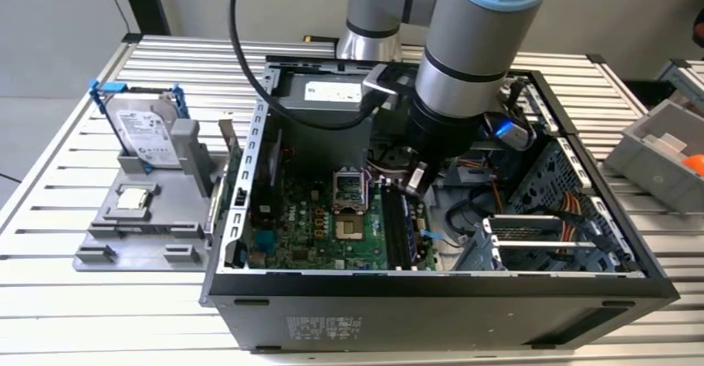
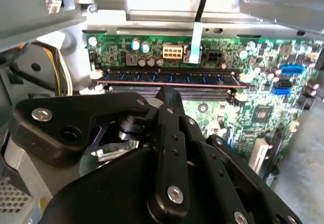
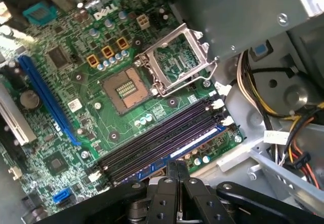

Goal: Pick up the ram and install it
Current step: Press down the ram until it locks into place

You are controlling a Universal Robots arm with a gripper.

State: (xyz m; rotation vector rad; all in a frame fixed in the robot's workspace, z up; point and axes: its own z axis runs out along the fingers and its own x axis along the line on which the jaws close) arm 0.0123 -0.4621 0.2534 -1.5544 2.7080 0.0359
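Exterior view first: big grey-and-blue robot arm (image 1: 467,61) reaches down into an open black desktop computer case (image 1: 440,288) that lies on its side on a slatted metal table (image 1: 66,316). Its black gripper (image 1: 416,178) sits low over the green motherboard (image 1: 319,226), right above the long black memory slots (image 1: 398,232) on the board's edge toward the exterior view's right. I can't make out a separate stick from here. Off to the exterior view's left of the case there's a grey plastic fixture (image 1: 138,218) with a silver hard drive in a blue frame (image 1: 143,123) standing upright in it, and a small square silver processor chip (image 1: 134,199) lying flat on the same fixture. A grey bin (image 1: 660,147) sits at the far edge on the exterior view's right.

Second wrist view: the ram, a long narrow dark blue-green stick with a row of black chips (image 2: 167,75), lies along one of the slots, level with the board and running between the white end clips. The gripper (image 2: 168,93) has its black fingers pressed together, tips just at the ram's long edge, not wrapped around it. Can't tell if they actually touch it.

First wrist view: same story from the other side. The gripper (image 3: 175,167) looks pinched closed with nothing between the fingers, and the ram (image 3: 195,142) sits in the slot nearest to it, beside the other dark slots. The open metal processor socket (image 3: 174,62) is further across the board.
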